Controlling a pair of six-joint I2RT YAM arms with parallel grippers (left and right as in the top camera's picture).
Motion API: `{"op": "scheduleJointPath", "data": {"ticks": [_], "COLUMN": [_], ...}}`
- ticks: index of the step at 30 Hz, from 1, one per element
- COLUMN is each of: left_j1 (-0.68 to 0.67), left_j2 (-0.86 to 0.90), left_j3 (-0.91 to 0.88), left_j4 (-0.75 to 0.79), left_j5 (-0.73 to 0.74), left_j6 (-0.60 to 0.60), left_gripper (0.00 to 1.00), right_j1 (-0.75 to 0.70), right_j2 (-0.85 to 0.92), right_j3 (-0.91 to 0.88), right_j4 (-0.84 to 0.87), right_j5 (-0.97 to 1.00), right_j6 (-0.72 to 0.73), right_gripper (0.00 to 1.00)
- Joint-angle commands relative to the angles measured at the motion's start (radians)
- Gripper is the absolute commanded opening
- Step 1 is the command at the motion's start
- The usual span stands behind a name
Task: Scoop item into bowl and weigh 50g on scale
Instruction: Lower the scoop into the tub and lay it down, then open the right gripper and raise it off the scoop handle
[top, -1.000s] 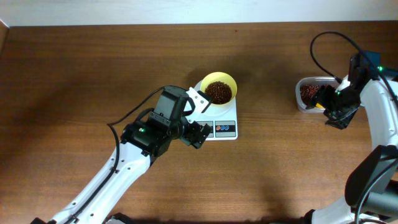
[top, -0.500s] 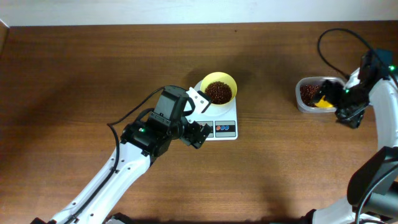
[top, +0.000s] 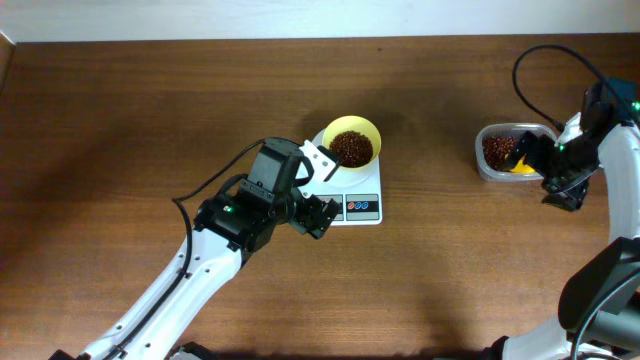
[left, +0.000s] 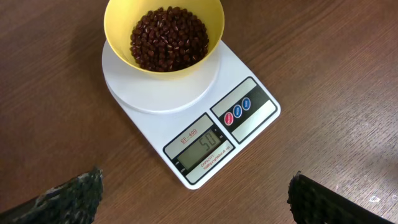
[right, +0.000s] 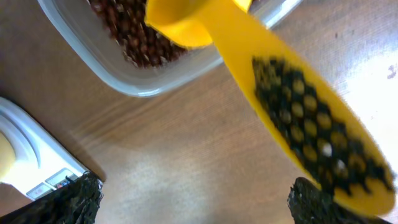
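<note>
The pale-yellow bowl (top: 372, 132) stands on the white scale (top: 362, 207) at the table's middle, holding a heap of the item, dark reddish-brown beans (top: 351, 148). In the left wrist view the bowl (left: 186, 65) with its beans (left: 168, 37) sits on the scale (left: 249, 112), whose display reads 50. My left gripper (top: 321, 188) (left: 196, 202) hovers open at the scale's front left corner, holding nothing. My right gripper (top: 557, 176) (right: 196, 202) is open beside the clear tub. The yellow scoop (right: 249, 56) (top: 520, 166) lies free, its head in the tub and its handle beside my right finger.
The clear plastic tub (top: 480, 165) (right: 124, 78) at the right holds more beans (top: 497, 148) (right: 124, 34). A corner of the scale (right: 25, 149) shows low on the left of the right wrist view. Black cables loop above the right arm.
My right gripper has opened and let go of the scoop, which now rests in the tub, and the arm has drawn back to the right. The left arm has not moved.
</note>
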Motion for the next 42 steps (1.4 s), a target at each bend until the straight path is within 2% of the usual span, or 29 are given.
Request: {"op": "scheduleJointPath", "data": {"ticks": [1,12,18,21,26,34,42], "left_j1": [0.003,0.003,0.003,0.003,0.003,0.003,0.003], "left_j2": [-0.018,-0.018,-0.018,-0.018,-0.018,-0.018,-0.018], "left_j3": [0.001,0.001,0.001,0.001,0.001,0.001,0.001], "left_j4": [0.002,0.002,0.002,0.002,0.002,0.002,0.002], "left_j5": [0.007,0.007,0.007,0.007,0.007,0.007,0.007], "left_j6": [-0.012,-0.012,-0.012,-0.012,-0.012,-0.012,-0.012], "left_gripper": [0.99,0.99,0.99,0.99,0.99,0.99,0.99], "right_j1": [0.0,0.0,0.002,0.002,0.002,0.002,0.002], "right_j2": [-0.039,-0.064,-0.064,-0.064,-0.064,-0.066,-0.068], "right_j3": [0.034,0.15,0.154,0.154,0.154,0.169,0.393], "right_j4": [-0.023,-0.115,-0.109,-0.074,-0.029,-0.002,-0.147], "right_j5": [-0.005,0.051,0.101,0.101,0.101,0.104,0.1], "right_j6": [-0.015,-0.015,-0.299,-0.503,-0.634,-0.647,-0.639], "right_gripper": [0.99,0.99,0.99,0.99,0.99,0.99,0.99]}}
